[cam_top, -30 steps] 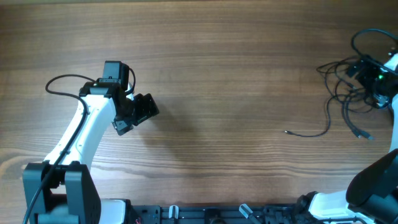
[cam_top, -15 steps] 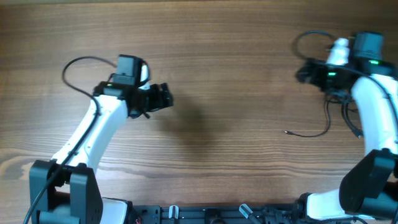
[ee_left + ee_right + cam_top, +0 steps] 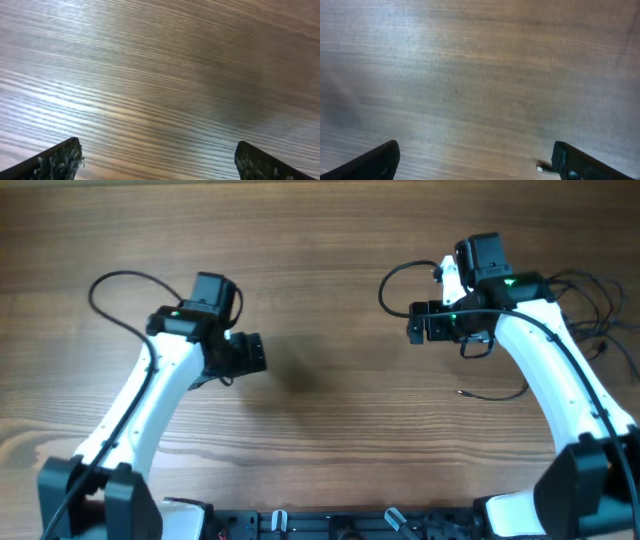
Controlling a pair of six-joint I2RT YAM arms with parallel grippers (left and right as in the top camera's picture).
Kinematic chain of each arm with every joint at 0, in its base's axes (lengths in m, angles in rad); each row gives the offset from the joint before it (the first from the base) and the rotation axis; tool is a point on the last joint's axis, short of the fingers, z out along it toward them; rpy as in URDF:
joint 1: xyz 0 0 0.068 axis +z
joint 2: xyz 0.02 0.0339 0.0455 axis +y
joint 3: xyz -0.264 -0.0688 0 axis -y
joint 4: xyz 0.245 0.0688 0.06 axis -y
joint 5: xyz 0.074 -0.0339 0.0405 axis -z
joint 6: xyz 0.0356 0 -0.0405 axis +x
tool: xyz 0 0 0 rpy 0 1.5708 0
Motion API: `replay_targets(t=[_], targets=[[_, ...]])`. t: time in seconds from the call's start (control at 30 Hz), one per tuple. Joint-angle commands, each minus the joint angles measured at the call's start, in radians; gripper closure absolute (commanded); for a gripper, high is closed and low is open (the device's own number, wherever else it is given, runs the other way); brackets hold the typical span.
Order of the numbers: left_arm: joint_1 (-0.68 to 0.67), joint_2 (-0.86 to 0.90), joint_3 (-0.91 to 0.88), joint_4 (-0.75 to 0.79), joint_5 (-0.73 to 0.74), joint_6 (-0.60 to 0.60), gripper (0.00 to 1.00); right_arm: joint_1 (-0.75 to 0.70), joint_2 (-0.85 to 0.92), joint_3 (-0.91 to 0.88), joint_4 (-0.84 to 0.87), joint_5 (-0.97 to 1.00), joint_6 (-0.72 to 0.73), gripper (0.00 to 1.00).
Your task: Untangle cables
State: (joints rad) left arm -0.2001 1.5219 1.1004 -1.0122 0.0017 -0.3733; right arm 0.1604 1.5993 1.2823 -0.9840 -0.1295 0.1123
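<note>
Cables (image 3: 490, 395) beside the right arm (image 3: 545, 365), count unclear; left fingers (image 3: 57, 161) and right fingers (image 3: 375, 162), both pairs spread wide, empty.

A brown wood-grain table (image 3: 330, 240) fills every view

Black cables (image 3: 488, 396), brown wood-grain table (image 3: 330, 280)

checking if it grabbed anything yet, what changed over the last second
The right gripper swung left from the thin black cables at the table's right edge toward the centre, open and empty. The left gripper stayed nearly in place, also open. Nothing was grasped or released. The loose cable end on the wooden table stayed put.
</note>
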Motion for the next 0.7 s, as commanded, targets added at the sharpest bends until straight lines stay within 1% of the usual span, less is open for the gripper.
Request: replay_targets(t=[0.0,0.07,0.17,0.3,0.37,0.43,0.57,0.67], targets=[[0.022,-0.094,-0.005,-0.008,0.023,-0.023,0.00,-0.004,-0.139,-0.021,0.005,0.014,0.025,0.00],[0.022,-0.145,-0.042,0.023,0.024,-0.023,0.00,-0.009,-0.214,-0.055,0.027,0.014,0.026,0.00],[0.022,-0.275,-0.143,0.105,0.024,-0.023,0.00,-0.025,-0.355,-0.158,0.085,0.013,0.027,0.00],[0.021,-0.527,-0.282,0.211,0.034,0.000,0.00,-0.029,-0.568,-0.335,0.204,0.014,0.052,0.00],[0.021,-0.647,-0.322,0.225,0.031,-0.002,0.00,-0.029,-0.678,-0.411,0.252,0.018,0.078,0.00],[0.021,-0.767,-0.338,0.207,0.030,-0.001,0.00,-0.029,-0.797,-0.468,0.263,0.018,0.081,0.00],[0.021,-0.898,-0.338,0.193,0.031,-0.001,0.00,-0.029,-0.885,-0.483,0.206,0.017,0.081,0.00],[0.021,-0.918,-0.338,0.192,0.031,-0.001,0.00,-0.029,-0.879,-0.483,0.205,0.018,0.081,0.00]])
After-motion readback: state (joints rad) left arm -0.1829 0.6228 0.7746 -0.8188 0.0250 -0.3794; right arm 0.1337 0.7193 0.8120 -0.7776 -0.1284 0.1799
